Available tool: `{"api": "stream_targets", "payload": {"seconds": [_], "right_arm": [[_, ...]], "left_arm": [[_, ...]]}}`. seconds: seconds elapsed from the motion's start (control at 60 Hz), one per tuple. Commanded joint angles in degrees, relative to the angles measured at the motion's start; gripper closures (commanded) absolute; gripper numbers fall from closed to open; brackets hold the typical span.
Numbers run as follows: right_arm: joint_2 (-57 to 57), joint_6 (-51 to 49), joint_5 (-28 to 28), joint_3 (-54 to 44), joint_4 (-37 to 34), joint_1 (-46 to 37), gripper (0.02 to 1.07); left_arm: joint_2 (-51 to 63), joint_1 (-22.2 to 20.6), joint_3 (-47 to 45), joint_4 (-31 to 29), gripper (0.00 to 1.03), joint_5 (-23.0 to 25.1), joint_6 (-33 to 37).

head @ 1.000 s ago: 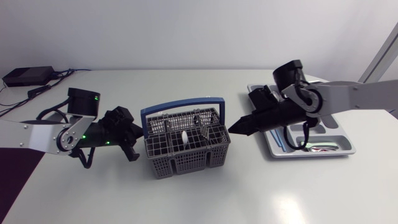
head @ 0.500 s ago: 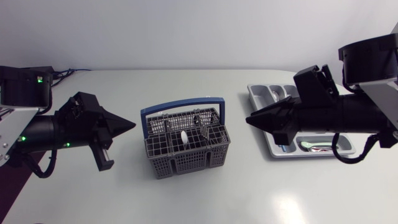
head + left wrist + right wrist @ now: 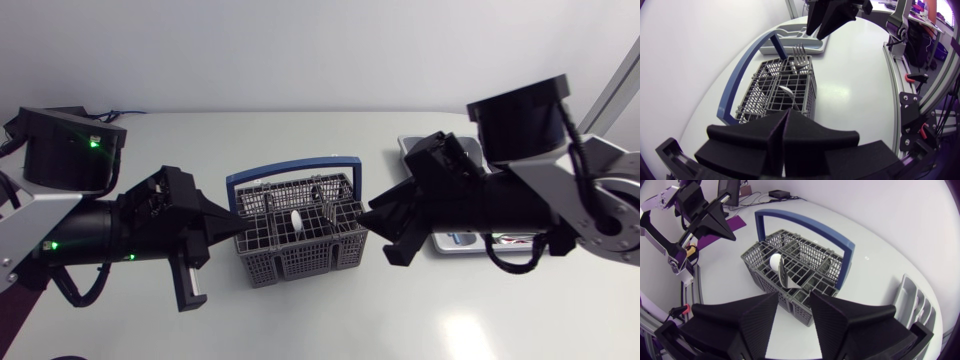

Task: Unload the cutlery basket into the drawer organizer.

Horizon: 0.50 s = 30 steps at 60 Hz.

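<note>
Both arms slant in from the side edges toward the grey mesh cutlery basket (image 3: 300, 262) with blue hoop handle, centre frame, cutlery (image 3: 296, 220) standing inside. The left gripper (image 3: 233, 216) points at its left wall, fingers pressed together, empty. The right gripper (image 3: 378, 233) hangs just beside its right wall, fingers parted, empty, its arm covering much of the grey drawer organizer (image 3: 408, 145) at right.

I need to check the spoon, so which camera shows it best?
The right wrist view: the spoon stands in the basket, large and unblocked, ahead of the jaws. The head view shows it small from above; the left wrist view shows it farther off.
</note>
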Motion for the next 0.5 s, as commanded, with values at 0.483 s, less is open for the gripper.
{"api": "stream_targets", "payload": {"seconds": [0.483], "right_arm": [[8.4, 2.1, 3.0, 4.1, 4.7, 4.7, 0.55]], "left_arm": [[4.4, -3.2, 3.0, 0.8, 0.85, -1.1, -1.5]]}}
